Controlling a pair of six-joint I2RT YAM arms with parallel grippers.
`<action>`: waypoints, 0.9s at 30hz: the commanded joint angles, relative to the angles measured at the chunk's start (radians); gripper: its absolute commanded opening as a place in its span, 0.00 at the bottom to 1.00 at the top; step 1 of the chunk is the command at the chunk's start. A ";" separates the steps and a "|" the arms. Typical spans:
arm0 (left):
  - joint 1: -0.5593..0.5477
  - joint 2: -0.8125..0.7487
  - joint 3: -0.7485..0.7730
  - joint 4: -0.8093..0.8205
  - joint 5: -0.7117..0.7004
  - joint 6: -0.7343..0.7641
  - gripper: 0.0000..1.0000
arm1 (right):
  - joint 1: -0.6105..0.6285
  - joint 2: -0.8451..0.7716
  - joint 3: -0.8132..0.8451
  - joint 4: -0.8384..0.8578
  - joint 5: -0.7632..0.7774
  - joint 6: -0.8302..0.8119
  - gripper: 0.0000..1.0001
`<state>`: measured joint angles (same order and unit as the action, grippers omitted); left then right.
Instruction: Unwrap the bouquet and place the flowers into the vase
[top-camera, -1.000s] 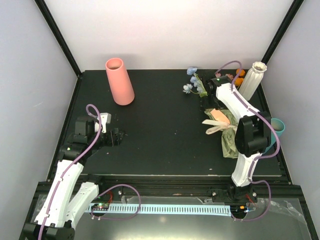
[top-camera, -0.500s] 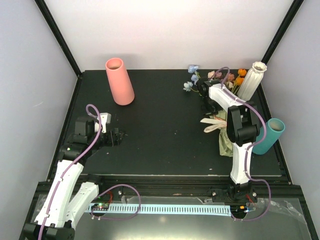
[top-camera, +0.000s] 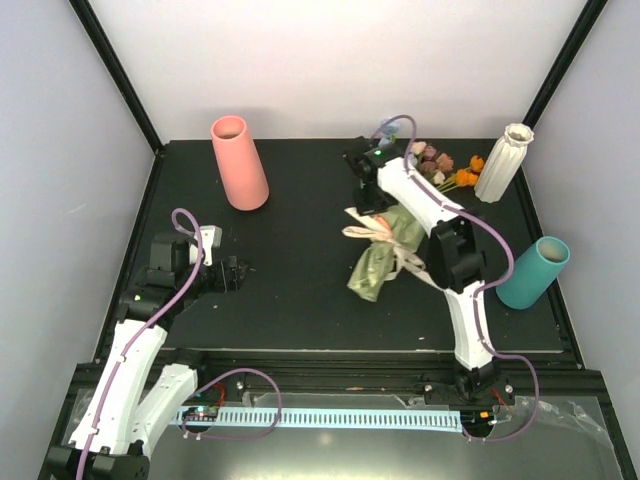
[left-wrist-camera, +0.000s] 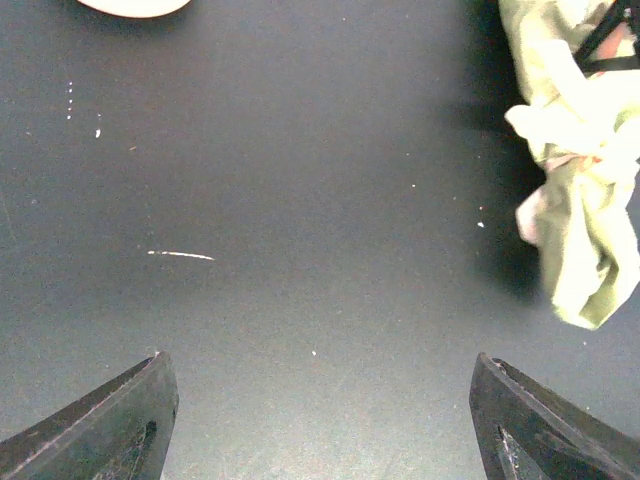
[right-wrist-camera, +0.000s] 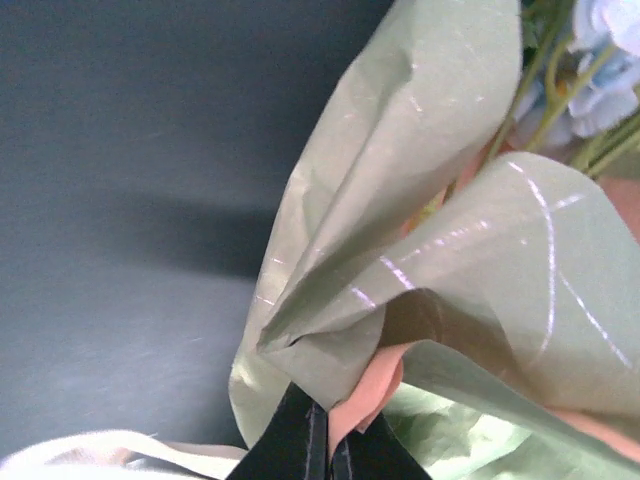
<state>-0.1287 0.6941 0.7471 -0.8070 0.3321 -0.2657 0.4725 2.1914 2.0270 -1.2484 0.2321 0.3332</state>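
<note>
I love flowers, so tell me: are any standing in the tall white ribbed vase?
No, the tall white ribbed vase has nothing sticking out; the small orange and pink flowers lie beside it.

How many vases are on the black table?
3. The pink vase stands at the far left, the white ribbed vase in the far right corner, the teal vase by the right edge. None looks hidden.

Black table (top-camera: 300, 250), pale walls (top-camera: 340, 60).

Three vases: pink vase (top-camera: 240, 165), white vase (top-camera: 503, 160), teal vase (top-camera: 530, 275). One bouquet (top-camera: 375, 268).
</note>
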 joint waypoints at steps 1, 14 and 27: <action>-0.005 0.011 -0.003 0.004 0.008 -0.001 0.82 | 0.094 0.050 0.040 -0.074 -0.083 0.051 0.02; -0.109 0.137 -0.004 0.108 0.182 -0.001 0.83 | 0.152 -0.229 -0.346 0.116 -0.387 0.063 0.42; -0.345 0.510 0.078 0.347 0.314 0.041 0.87 | 0.073 -0.473 -0.388 0.100 -0.279 0.092 0.96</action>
<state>-0.4198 1.0924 0.7547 -0.5854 0.5705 -0.2413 0.5957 1.8450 1.7374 -1.1553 -0.1150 0.4068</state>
